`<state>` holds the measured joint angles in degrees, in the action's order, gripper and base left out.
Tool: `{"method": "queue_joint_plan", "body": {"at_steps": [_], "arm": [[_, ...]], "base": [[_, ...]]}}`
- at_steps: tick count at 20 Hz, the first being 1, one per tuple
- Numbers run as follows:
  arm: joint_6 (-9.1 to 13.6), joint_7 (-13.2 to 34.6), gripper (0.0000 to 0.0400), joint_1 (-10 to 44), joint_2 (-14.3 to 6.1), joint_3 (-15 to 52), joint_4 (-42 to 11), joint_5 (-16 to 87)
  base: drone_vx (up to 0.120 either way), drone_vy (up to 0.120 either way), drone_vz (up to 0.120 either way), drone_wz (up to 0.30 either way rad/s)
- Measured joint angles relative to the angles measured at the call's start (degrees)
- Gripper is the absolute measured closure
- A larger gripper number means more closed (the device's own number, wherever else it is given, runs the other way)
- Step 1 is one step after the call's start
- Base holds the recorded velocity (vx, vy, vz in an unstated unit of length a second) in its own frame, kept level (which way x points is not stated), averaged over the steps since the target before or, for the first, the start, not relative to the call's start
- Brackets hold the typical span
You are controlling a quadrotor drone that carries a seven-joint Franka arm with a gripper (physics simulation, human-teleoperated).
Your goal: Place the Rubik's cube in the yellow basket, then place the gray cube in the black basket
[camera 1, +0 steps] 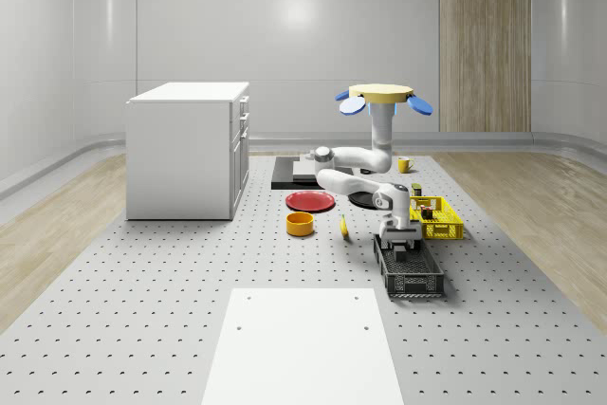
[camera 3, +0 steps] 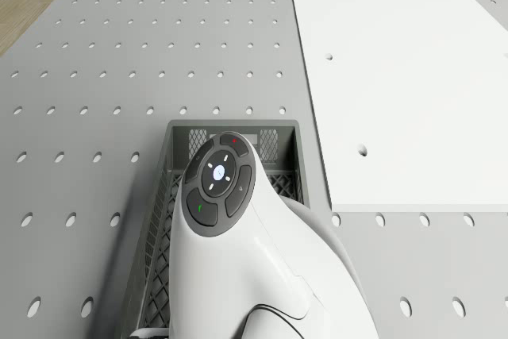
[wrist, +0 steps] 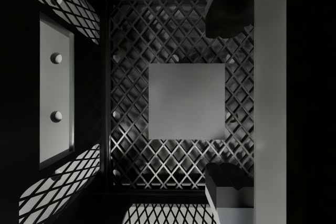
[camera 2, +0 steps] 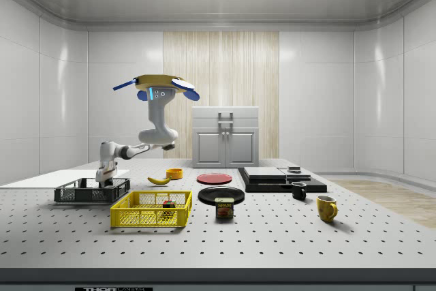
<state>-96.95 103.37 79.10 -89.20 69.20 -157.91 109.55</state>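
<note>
Second step of the task close to done, by the look of it: gray cube (wrist: 187, 101) lying flat on the mesh floor of the black basket (camera 1: 410, 270), gripper (camera 1: 402, 244) lowered into that same basket, jaws spread apart to either side of the cube and not touching it in the wrist view. Rubik's cube (camera 2: 167, 204) already sitting inside the yellow basket (camera 2: 150, 217), just beside the black basket. Drone (camera 1: 381, 97) hovering in the air behind the black basket, arm stretched forward and down to it. Next move likely a straight lift out, calling for clearance from the basket walls and from the cube. Wrist view alone giving the cube and the gap around it; side view and whole-scene view giving the Rubik's cube within its basket; drone view giving the arm over the black basket's rim (camera 3: 230, 125).
</note>
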Motion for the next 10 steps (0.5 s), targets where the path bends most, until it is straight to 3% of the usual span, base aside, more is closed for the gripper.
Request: {"method": "queue_joint_plan", "body": {"at_steps": [10], "arm": [[2.6, -0.1, 0.0004, -1.2, 0.2, 5.6, -1.8, -5.0]], "base": [[0.0, 0.0, 0.0, 0.0]]}}
